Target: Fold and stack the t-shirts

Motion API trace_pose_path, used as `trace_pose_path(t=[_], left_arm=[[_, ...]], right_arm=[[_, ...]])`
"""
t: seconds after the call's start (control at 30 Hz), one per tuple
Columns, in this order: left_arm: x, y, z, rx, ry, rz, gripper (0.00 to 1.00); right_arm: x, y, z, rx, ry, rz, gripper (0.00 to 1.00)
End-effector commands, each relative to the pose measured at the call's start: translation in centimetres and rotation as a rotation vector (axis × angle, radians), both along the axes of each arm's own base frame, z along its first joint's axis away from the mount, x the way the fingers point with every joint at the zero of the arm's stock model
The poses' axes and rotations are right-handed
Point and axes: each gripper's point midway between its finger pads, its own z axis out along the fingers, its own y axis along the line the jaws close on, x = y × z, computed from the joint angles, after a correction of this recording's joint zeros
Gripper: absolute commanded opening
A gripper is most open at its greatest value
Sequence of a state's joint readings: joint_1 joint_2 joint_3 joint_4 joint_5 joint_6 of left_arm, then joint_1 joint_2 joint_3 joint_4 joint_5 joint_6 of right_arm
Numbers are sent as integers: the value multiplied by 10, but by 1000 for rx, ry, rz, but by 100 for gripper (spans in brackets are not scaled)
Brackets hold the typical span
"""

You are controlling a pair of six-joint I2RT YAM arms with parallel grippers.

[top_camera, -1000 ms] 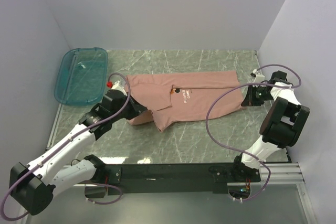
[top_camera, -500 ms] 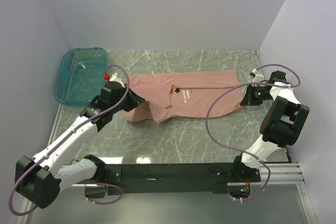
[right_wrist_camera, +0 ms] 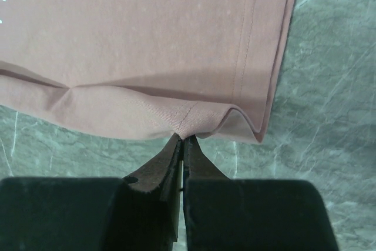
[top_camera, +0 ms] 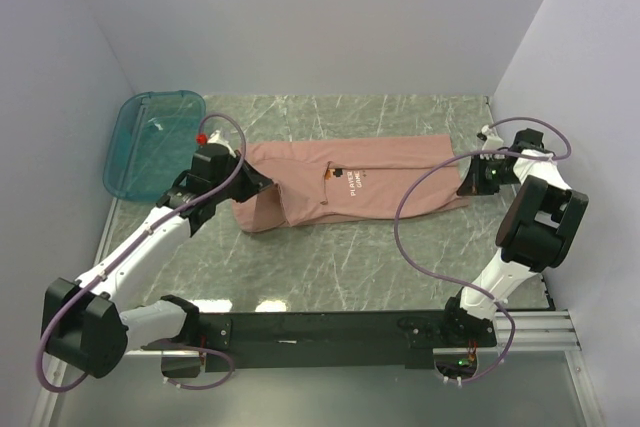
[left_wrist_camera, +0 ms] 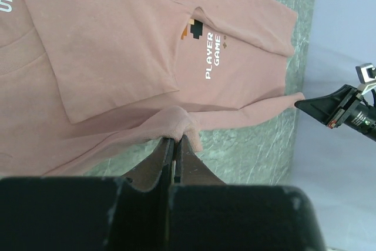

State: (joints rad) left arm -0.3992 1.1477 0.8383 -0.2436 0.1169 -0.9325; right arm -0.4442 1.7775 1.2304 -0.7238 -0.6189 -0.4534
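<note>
Jaws of the left gripper (left_wrist_camera: 175, 144) are clenched on a bunched ridge of the t-shirt (top_camera: 350, 179), at the near edge of its left end. A flap of the fabric lies doubled over the body beside that grip. The salmon-pink shirt stretches left to right across the middle of the marble-patterned desk (top_camera: 340, 267). Its small pixel print and white lettering face up. At the right end, the right gripper (right_wrist_camera: 182, 140) pinches the stitched hem near its corner. Its jaws are pressed tight on a pucker of cloth, and the hem edge waves up beside them. In the top view the shirt looks drawn fairly flat between the two grips. A teal bin (top_camera: 155, 142) rests at the far left of the desk, near the left gripper but apart from the shirt.
</note>
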Motion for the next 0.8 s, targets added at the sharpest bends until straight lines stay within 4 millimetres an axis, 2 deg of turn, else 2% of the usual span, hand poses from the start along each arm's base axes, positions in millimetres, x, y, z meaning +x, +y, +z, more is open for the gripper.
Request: trace_pose_path(t=[0.0,0.33,0.53,0.67,0.77], left_arm=[[15,-4,33,-31,-104,-18,0],[21,1,35,-28,-107,-20,0],[4,2,33,-40,-106,-47,0],[-11,4,25,-44,-92,-66,0],[-21,4,18,-55,-83,-80,0]], right_arm=[[17,1,12,4,-47,8,0],[13,4,8,-2,-33,26,0],[-14,5,10,-67,-18,98,0],[-41,4,0,-123,26,137,0],[-50,3,-6,-145,38,145,0]])
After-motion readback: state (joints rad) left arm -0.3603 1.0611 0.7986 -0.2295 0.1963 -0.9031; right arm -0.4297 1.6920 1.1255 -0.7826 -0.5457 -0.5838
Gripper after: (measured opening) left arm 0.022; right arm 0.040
